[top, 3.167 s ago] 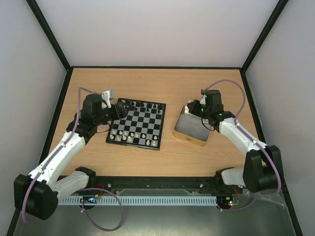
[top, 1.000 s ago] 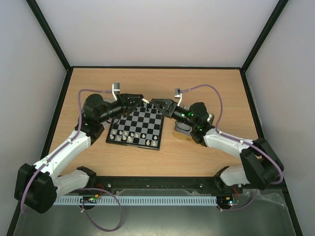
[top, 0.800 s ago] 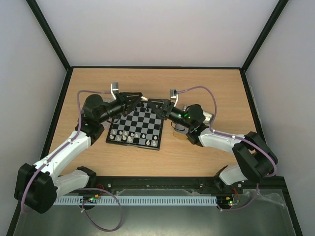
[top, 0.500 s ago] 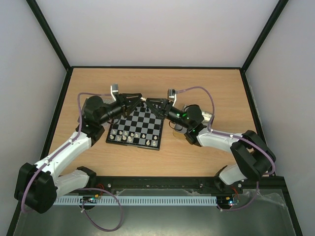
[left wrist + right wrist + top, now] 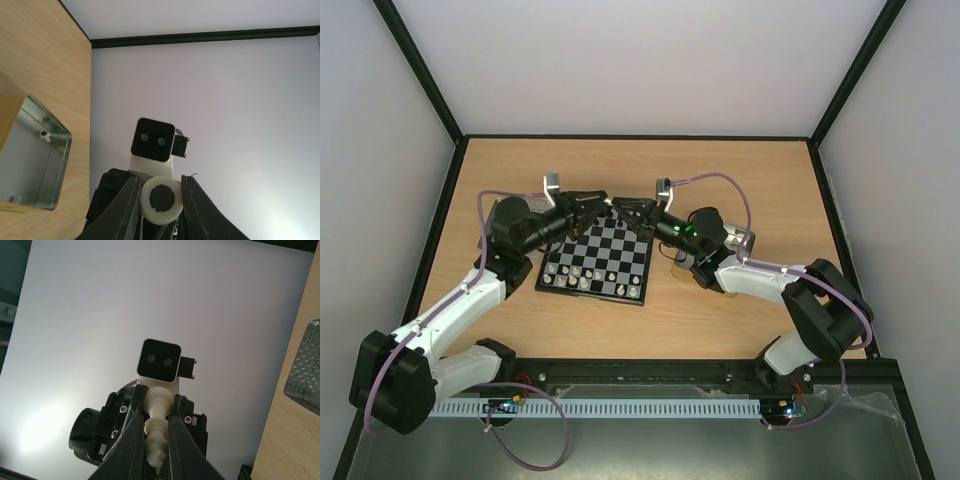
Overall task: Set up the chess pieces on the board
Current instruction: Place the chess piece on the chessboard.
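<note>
Above the far edge of the board (image 5: 596, 262), both grippers meet tip to tip on one cream chess piece (image 5: 610, 204). My left gripper (image 5: 597, 202) is shut on its round base (image 5: 161, 200), whose black felt disc faces the left wrist camera. The right gripper (image 5: 623, 208) is shut on the piece's ridged body (image 5: 159, 421), its fingers (image 5: 134, 440) pressed against both sides. Several white pieces (image 5: 575, 272) stand on the board's near rows. The far row is partly hidden by the grippers.
The gold-sided tin (image 5: 678, 268) lies right of the board, mostly hidden under the right arm; the left wrist view shows its metal inside (image 5: 30, 155) with a small piece in it. A grey metal tray (image 5: 620, 452) runs along the near edge.
The right arm swung left from the tin to the left gripper, and its jaws closed on the cream piece. The left gripper kept its grip and moved right and toward the far edge.
</note>
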Tool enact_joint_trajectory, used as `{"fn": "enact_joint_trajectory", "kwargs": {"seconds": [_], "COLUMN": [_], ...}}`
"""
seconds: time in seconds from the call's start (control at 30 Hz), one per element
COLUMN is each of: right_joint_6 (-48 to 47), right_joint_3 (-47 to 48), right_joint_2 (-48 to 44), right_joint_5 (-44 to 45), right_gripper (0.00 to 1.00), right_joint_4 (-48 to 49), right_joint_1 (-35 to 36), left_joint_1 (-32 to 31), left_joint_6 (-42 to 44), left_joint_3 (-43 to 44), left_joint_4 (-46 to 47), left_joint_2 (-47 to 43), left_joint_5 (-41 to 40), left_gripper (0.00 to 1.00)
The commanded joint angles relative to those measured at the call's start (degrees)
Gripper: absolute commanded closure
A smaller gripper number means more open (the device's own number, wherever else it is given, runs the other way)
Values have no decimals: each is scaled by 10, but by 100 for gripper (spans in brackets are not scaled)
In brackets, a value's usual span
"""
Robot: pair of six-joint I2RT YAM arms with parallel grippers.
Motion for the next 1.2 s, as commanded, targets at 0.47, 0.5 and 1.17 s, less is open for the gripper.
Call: {"fn": "enact_joint_trajectory", "kwargs": {"seconds": [0.47, 0.5, 1.17], "right_joint_6": [-380, -400, -508], "right_joint_3": [217, 237, 512], "right_joint_2": [-17, -7, 225], "right_joint_5": [87, 105, 236], "right_gripper": [98, 98, 98], "right_joint_4": [-794, -835, -1132], "right_joint_1": [7, 11, 165], "left_joint_1": [60, 65, 71], "left_joint_6": [352, 375, 600], "left_joint_3": [63, 75, 108], "left_joint_4": [-467, -481, -486], "left_joint_2": [-112, -121, -181], "left_joint_5": [-299, -322, -533], "left_gripper": [18, 18, 1]}}
